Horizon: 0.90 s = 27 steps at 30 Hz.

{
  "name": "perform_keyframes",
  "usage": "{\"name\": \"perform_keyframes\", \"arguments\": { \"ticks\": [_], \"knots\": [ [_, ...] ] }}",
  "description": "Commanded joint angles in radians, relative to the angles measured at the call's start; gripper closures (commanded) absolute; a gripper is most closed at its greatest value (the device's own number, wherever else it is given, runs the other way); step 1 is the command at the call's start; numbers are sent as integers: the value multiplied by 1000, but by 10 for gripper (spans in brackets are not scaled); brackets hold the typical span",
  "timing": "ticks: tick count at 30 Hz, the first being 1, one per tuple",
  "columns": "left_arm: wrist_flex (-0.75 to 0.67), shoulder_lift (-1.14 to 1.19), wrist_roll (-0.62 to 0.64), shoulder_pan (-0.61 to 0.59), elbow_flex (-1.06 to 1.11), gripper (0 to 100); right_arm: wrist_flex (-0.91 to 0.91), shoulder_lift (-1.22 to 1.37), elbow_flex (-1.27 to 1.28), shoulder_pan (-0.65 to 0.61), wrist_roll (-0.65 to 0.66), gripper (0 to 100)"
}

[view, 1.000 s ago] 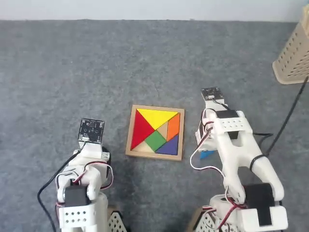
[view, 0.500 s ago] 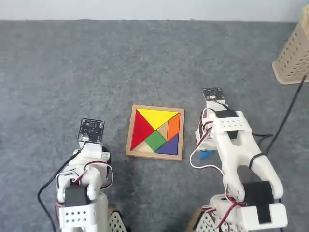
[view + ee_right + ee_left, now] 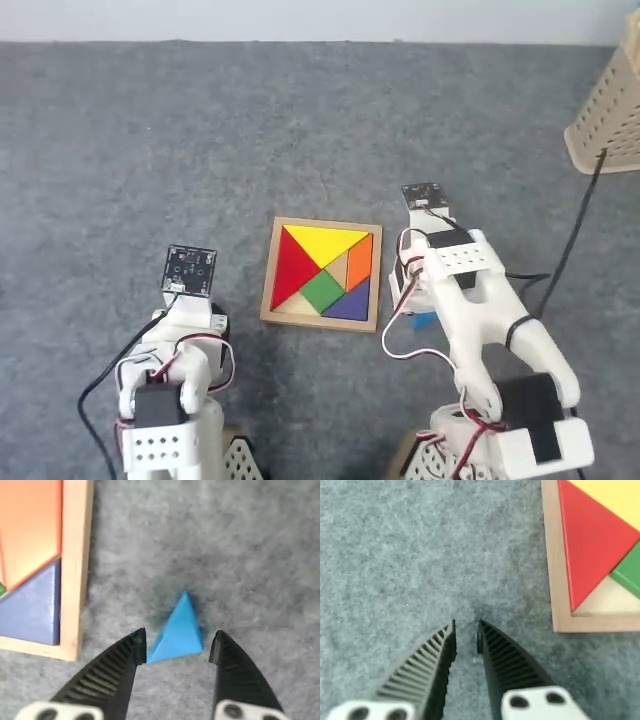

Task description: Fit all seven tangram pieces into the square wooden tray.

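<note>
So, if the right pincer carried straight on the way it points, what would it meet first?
Probably the blue triangle, which lies on the mat between the right pincer's open fingers; depth is hard to judge.

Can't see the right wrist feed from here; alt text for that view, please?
A small blue triangle lies on the grey mat, between the open jaws of the right gripper. Nearby is a corner of the wooden tray, holding an orange piece and a purple piece.
</note>
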Motion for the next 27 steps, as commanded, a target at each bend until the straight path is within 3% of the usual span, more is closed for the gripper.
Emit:
{"name": "perform_keyframes", "arguments": {
  "ticks": [1,22,27],
  "knots": [
    [0,-21,8,2,-10,929,-47,-10,6,21,-9,789],
    [0,-21,8,2,-10,929,-4,122,-46,48,15,790],
    [0,-21,8,2,-10,929,-4,120,-48,50,23,877]
  ]
}}
